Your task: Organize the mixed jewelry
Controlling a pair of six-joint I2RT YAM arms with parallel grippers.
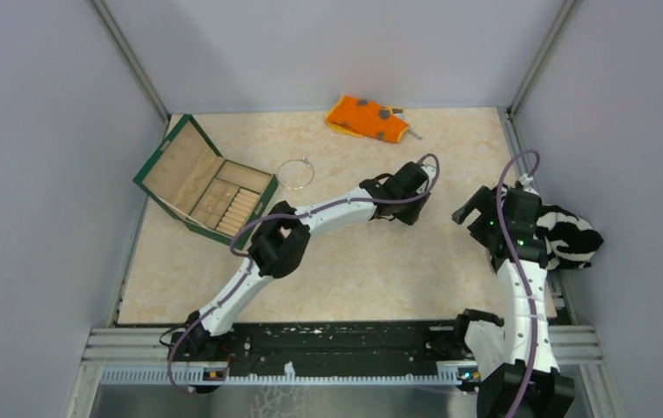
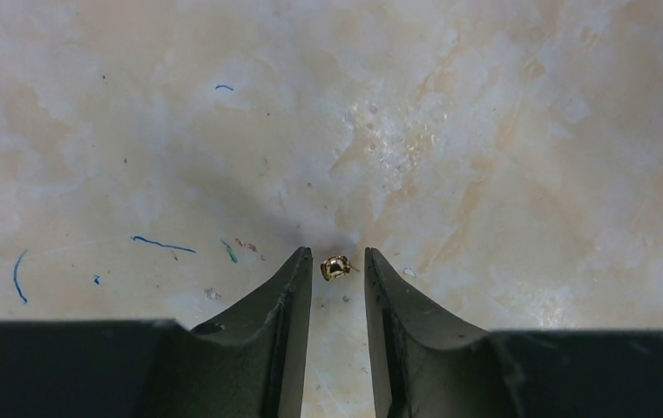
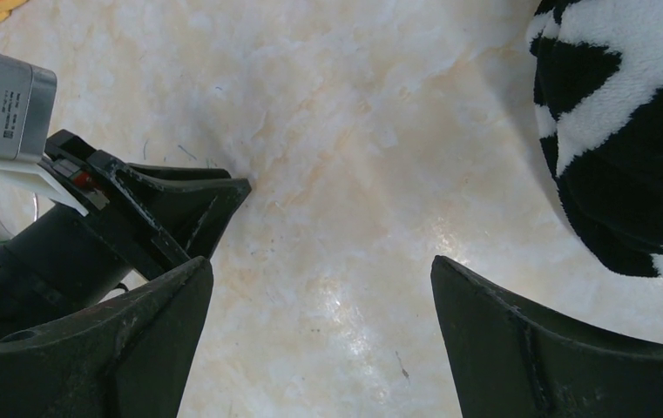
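Jewelry speck (image 2: 335, 267) sits inside left gripper (image 2: 336, 253), narrowly apart (no contact); right gripper (image 3: 319, 261) spread wide.

Both arms were white tubes with chunky black joints: the left arm (image 1: 233, 292) and the right arm (image 1: 519, 292). A purple cable (image 1: 500, 187) ran along each (loosely, in arcs). The fingers (image 2: 267, 340) were matte black wedges tapering to blunt tips. A small green light (image 1: 493, 223) glowed on the right arm.
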